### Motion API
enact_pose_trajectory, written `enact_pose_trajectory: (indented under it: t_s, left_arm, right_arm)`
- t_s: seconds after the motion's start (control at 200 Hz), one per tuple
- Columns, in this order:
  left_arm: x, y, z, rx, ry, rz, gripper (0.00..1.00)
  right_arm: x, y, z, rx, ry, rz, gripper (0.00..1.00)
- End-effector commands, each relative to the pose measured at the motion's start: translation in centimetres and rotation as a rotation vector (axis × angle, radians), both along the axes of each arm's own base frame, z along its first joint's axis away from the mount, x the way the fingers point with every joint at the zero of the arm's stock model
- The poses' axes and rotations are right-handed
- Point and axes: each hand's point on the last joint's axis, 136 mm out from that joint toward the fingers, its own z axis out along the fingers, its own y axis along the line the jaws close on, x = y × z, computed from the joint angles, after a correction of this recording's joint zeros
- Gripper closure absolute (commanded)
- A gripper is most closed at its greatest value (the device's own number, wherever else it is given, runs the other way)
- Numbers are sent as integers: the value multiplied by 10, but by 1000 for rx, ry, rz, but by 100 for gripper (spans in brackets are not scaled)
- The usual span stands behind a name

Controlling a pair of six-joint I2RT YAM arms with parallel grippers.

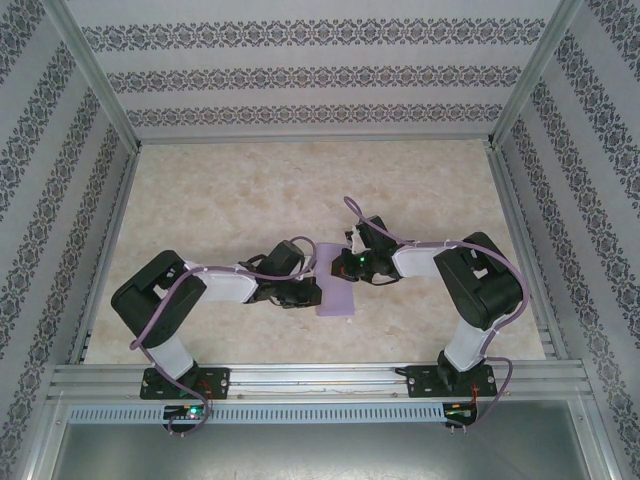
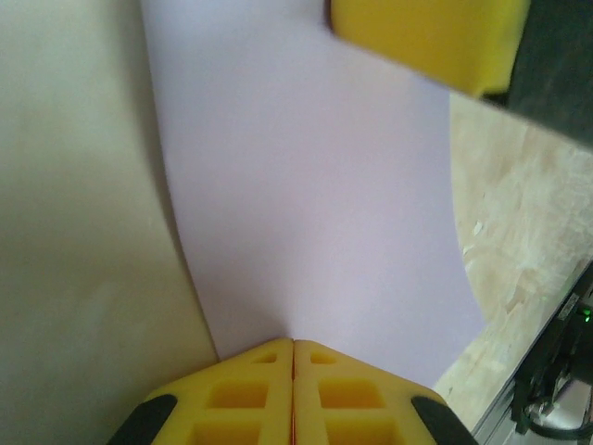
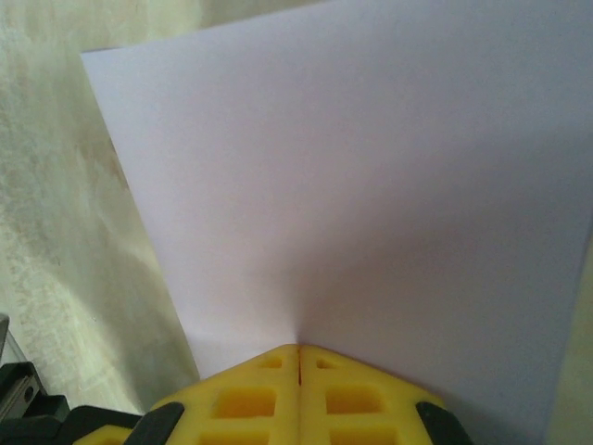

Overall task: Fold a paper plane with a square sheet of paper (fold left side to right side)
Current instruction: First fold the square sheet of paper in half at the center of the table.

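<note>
Roughly centre of the overhead frame, one square sheet of paper (image 1: 336,296) on the table (image 1: 220,190), two grippers, left gripper (image 2: 294,345) and right gripper (image 3: 298,349) each clamped on its edge, sheet partly hidden beneath both, folds indistinct.

Back wall (image 1: 320,80), left wall (image 1: 50,200), right wall (image 1: 590,180): pale wallpaper, dark ornamental bands. Metal corner posts (image 1: 95,75) at the joins. Tabletop (image 1: 230,190) beige, marble-patterned, evenly lit, soft shadows. Aluminium rail (image 1: 320,375) along near edge; slotted strip (image 1: 320,412) below; grey panel (image 1: 320,450) nearest camera.
</note>
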Motion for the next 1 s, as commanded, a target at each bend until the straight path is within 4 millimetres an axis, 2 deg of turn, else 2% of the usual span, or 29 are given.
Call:
enact_pose_trajectory:
  t_s: [0.0,0.395,0.71,0.829,0.994]
  left_arm:
    - [-42,21,-23,105,119,-47,93]
    - [-68,32,-29,143,149,-55,93]
    - [-73,31,-23,133,150,-49,93]
    - [-63,25,-3,89,104,-31,93]
    - [-30,29,46,18,1,30,92]
  right_arm:
    - [-24,-34,-48,-186,110,-41,100]
    - [-24,-34,-47,-184,106,-37,100]
    - [-27,-34,-47,-181,109,-30,100]
    - [-26,-32,-45,-173,101,-21,100]
    - [-25,-30,-42,-163,88,-9,100]
